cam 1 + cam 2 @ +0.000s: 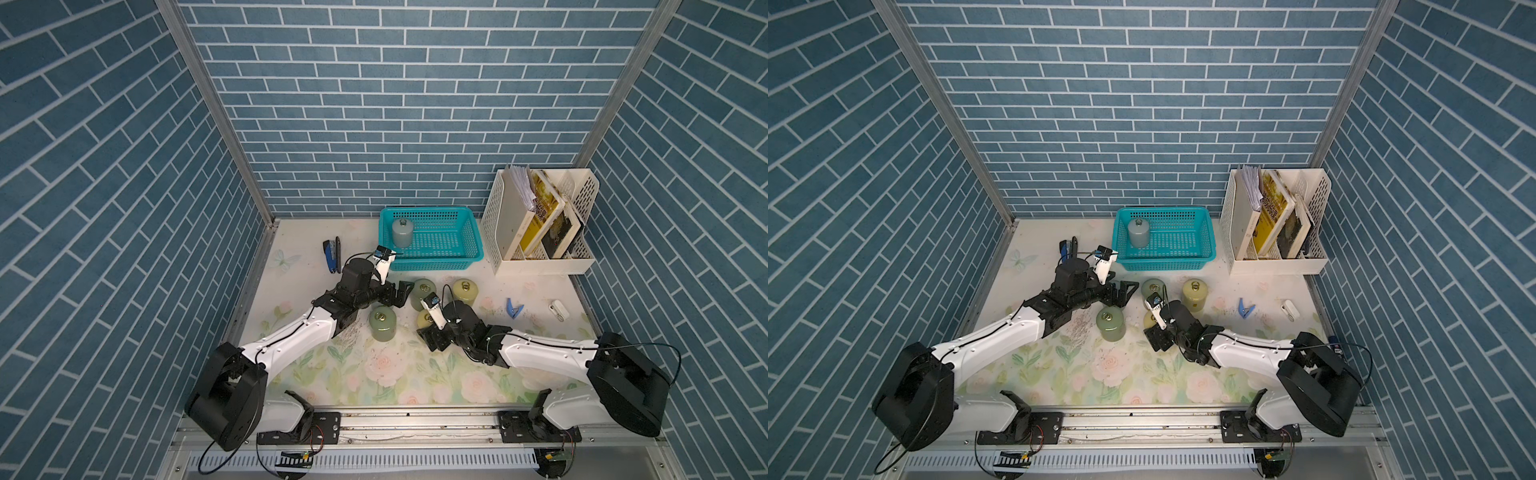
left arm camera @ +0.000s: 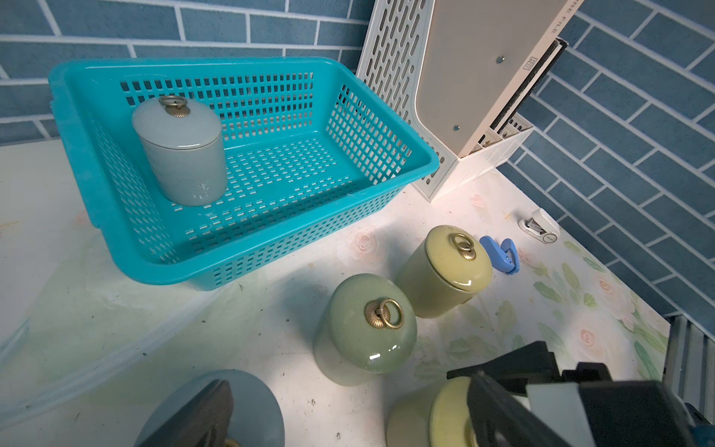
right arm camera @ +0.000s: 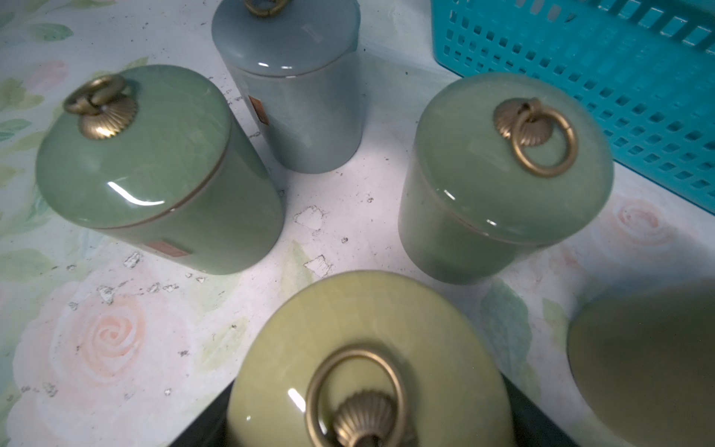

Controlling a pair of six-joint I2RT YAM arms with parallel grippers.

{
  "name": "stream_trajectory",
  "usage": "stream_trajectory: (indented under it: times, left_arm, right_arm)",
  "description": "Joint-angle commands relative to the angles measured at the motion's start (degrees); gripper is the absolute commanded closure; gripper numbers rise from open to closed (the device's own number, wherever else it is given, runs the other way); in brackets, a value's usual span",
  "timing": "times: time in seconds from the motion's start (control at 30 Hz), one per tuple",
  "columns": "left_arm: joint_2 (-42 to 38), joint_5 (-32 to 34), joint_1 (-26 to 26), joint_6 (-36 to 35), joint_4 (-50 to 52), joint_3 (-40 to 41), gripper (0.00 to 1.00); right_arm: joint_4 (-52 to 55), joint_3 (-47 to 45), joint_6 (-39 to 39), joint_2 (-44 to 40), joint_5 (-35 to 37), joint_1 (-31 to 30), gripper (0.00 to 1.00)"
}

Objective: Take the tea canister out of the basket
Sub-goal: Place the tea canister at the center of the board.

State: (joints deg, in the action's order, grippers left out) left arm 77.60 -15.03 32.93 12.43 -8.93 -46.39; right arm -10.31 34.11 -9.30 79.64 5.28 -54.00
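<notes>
Evidently not yet fetched, the grey canister (image 2: 180, 151) stands upright in the basket's (image 2: 240, 64) corner, while the right pincer (image 1: 430, 335) straddles a yellow canister (image 3: 367, 340) on the tabletop (image 1: 415, 374), grip unclear; the left pincer's (image 1: 401, 293) opening is unclear too.

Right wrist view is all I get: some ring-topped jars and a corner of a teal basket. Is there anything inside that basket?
Observer: Yes. One grey-blue tea canister stands upright in a corner of the basket, with its lid on.
Operator: What's beside the basket?
Observer: A white file rack holding books stands close beside it, by the back wall.
Operator: Is an arm reaching in?
Observer: No. In both top views the left arm's fingers are outside the basket, just off its near corner.
</notes>
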Motion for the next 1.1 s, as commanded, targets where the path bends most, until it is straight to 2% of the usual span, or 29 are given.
stream_trajectory:
  times: [0.0,0.07,0.3,0.37,0.6,0.67,0.8,0.93,1.07]
  left_arm:
    - [0.6,0.6,0.3,-0.6,-0.8,0.1,0.00]
    - [0.8,0.5,0.3,-0.7,-0.8,-0.1,0.00]
    - [1.0,1.0,0.3,-0.8,-0.3,-0.5,0.00]
    - [0.8,1.5,0.3,-0.6,-0.2,-0.5,0.00]
    - [-2.6,9.7,0.1,2.2,-0.6,-0.7,0.00]
    - [-3.3,12.1,-0.6,2.6,1.0,-2.7,0.00]
    - [-1.6,12.4,-2.8,2.0,5.5,-8.8,0.00]
    - [0.8,11.5,-4.5,1.8,8.8,-13.6,0.00]
    - [1.5,9.7,-7.4,2.8,8.6,-14.7,0.00]
  right_arm:
    - [-6.5,0.4,-2.2,0.2,2.1,-0.3,0.57]
    - [-7.2,0.0,-2.2,0.7,2.1,-0.3,0.45]
    - [-7.9,-1.1,-2.5,0.7,3.0,-0.3,0.14]
    - [-7.4,-0.9,-2.5,0.1,3.5,-0.3,0.02]
    - [-3.4,1.2,-1.3,-5.3,5.3,-0.3,0.00]
    - [-2.8,2.4,0.1,-7.5,7.0,-0.4,0.00]
    - [-2.3,7.2,3.5,-9.3,10.9,0.1,0.00]
    - [2.6,19.2,5.2,-3.1,10.9,3.6,0.00]
    - [4.2,30.1,6.0,6.0,9.1,8.5,0.01]
